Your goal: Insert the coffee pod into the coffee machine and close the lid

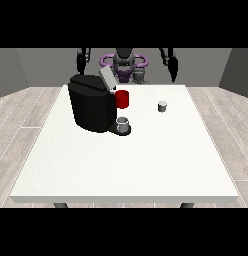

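While the white table [146, 170] waits with everything laid out, both my arms hang raised at the far edge, neither reaching for anything. At the view's left, my hand [81, 62] hovers high behind the coffee machine [92, 106], touching nothing; whether its fingers are curled or straight I cannot tell. The machine stands on the table's left half, its lid [107, 80] tilted up and open, presumably so the pod can go in from above. Just under the lid sits its red pod holder, and a grey cup [123, 125] rests on the machine's front tray, placed as if to catch a pour. Further right, well apart from the machine, the coffee pod [162, 106] stands alone on bare tabletop, untouched. At the view's right, my other hand [173, 68] hangs behind the pod and holds nothing; its fingers, too, I cannot make out. I judge it the nearer one to fetch the pod. Insertion and lid-closing are both not yet done.
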You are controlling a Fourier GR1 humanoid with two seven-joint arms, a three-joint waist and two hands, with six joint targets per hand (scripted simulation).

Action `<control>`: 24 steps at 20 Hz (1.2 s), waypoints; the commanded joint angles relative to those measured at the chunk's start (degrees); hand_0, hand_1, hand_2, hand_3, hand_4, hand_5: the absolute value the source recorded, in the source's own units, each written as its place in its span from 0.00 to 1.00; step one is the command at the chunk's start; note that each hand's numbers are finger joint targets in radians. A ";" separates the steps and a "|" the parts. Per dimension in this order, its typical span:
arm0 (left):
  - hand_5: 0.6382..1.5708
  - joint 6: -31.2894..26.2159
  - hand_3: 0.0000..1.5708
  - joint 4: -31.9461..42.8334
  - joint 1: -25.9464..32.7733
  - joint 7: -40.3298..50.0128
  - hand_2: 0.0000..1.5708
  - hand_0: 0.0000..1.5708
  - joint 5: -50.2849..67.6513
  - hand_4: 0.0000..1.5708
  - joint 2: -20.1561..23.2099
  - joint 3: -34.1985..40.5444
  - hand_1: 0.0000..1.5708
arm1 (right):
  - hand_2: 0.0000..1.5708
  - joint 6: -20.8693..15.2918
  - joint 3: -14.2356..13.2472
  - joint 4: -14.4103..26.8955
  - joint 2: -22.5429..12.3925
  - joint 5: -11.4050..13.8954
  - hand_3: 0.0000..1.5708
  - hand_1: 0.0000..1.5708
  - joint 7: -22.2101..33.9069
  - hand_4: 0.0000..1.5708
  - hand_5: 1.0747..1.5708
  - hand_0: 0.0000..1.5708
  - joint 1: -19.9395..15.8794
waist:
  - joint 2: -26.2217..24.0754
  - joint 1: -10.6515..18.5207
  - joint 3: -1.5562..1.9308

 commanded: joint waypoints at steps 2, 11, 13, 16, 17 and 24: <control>1.00 -4.37 0.00 0.97 1.70 -3.73 0.00 0.00 -0.04 0.00 3.78 0.80 0.00 | 0.00 2.70 -0.69 -0.33 -2.30 -1.02 0.00 0.00 0.47 0.00 1.00 0.00 1.93 | -1.07 -1.23 2.08; 1.00 -10.89 0.00 2.95 -4.48 -7.27 0.00 0.00 -9.73 0.00 16.07 -0.55 0.00 | 0.00 -8.93 -2.09 1.59 -0.41 8.01 0.00 0.00 -3.09 0.00 1.00 0.00 -3.11 | 3.62 -3.49 2.09; 1.00 -12.09 0.00 7.66 -6.84 -8.56 0.00 0.00 -10.51 0.00 19.08 1.64 0.00 | 0.00 -9.10 0.31 -0.72 0.04 9.77 0.00 0.00 -0.89 0.00 1.00 0.00 -3.82 | 5.28 -5.96 2.05; 1.00 -14.83 0.00 9.16 -11.89 -1.31 0.00 0.00 -9.93 0.00 20.56 2.61 0.00 | 0.00 -8.27 1.78 0.12 0.67 10.23 0.00 0.00 -1.81 0.00 1.00 0.00 -2.45 | 4.48 -7.74 2.09; 1.00 -13.78 0.00 13.12 -13.42 -4.85 0.00 0.00 -10.90 0.00 20.24 3.25 0.00 | 0.00 -7.93 1.35 -0.10 0.65 9.49 0.00 0.00 -2.08 0.00 1.00 0.00 -5.16 | 8.00 -8.59 2.07; 1.00 -13.27 0.00 22.09 -18.71 -6.65 0.00 0.00 -18.34 0.00 21.07 1.06 0.00 | 0.00 -10.57 4.69 0.72 3.09 9.63 0.00 0.00 -1.12 0.00 1.00 0.00 -6.75 | 11.10 -9.95 2.08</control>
